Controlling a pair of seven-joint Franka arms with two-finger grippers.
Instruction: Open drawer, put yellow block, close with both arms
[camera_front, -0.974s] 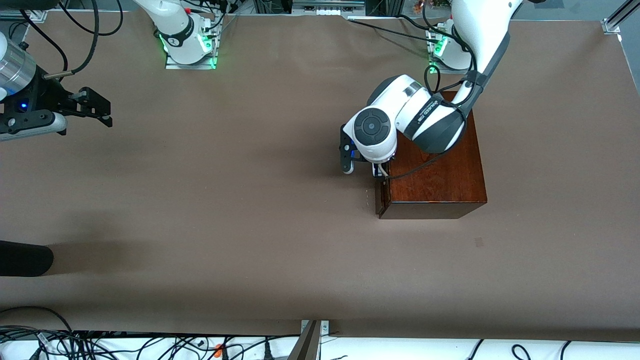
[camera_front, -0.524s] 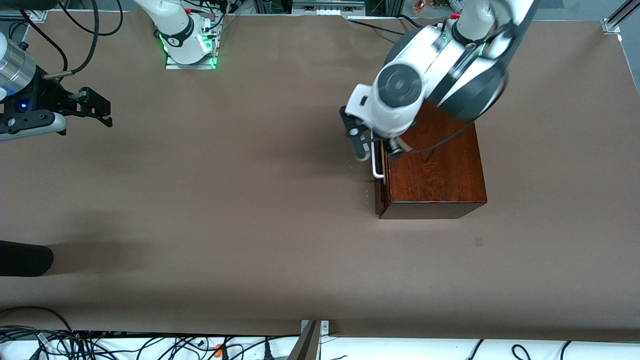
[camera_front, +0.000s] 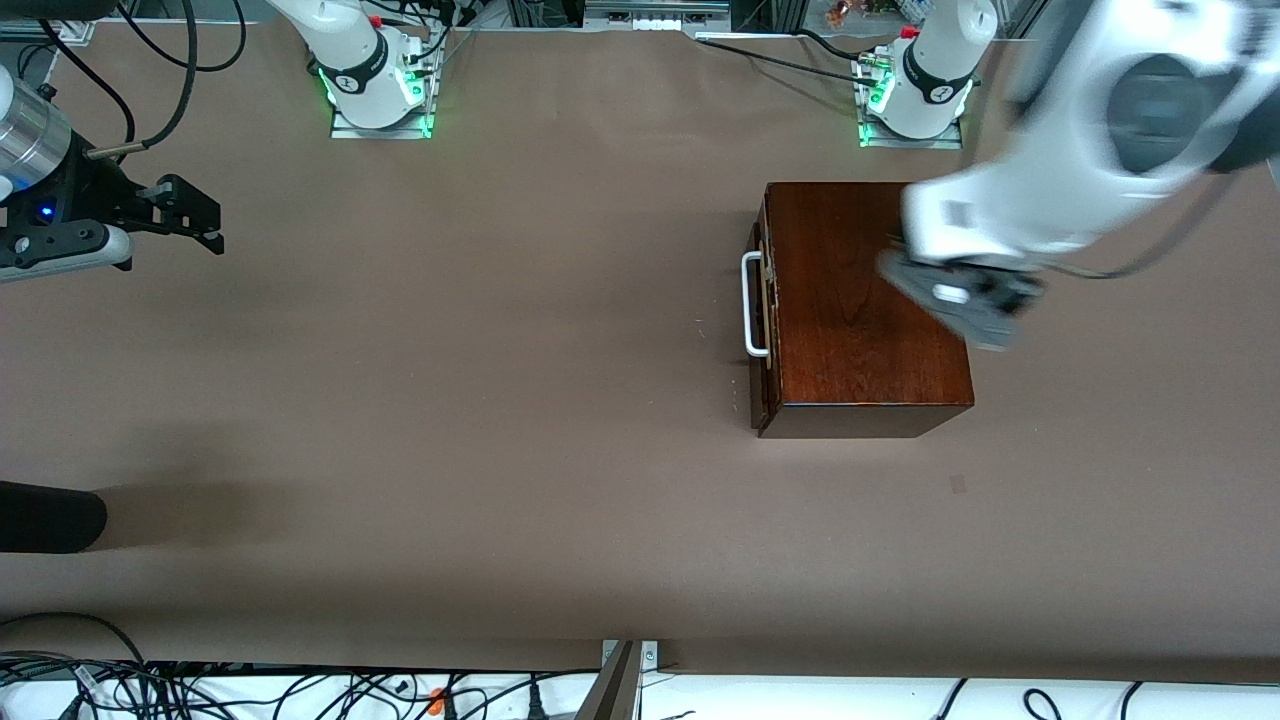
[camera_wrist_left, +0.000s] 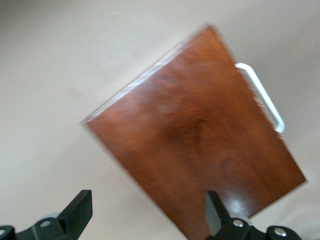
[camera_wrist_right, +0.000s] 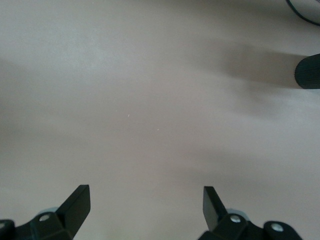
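The drawer (camera_front: 762, 300) sits pushed into its box (camera_front: 865, 300), its dark front flush with the box and its white handle (camera_front: 752, 305) standing out toward the right arm's end of the table. With it shut, nothing inside can be seen, and the yellow block shows in no view.

My left gripper (camera_front: 960, 300) hangs in the air over the box's top, at the edge away from the handle. In my left wrist view my fingers (camera_wrist_left: 80, 210) are spread wide, with nothing between them, and the box top (camera_wrist_left: 200, 145) and handle (camera_wrist_left: 262, 95) lie below.

Half a second ago that gripper was right at the handle, down by the drawer front; a second ago it was lower still, at the front's nearer part. Now it has lifted off and swung across the box toward the left arm's end, leaving the handle bare. The box and drawer lie as before.

My right gripper (camera_front: 190, 215) waits over bare table (camera_front: 450, 400) well apart from the box, at the right arm's end, unmoved. Its fingers (camera_wrist_right: 77, 202) are spread too, holding nothing.
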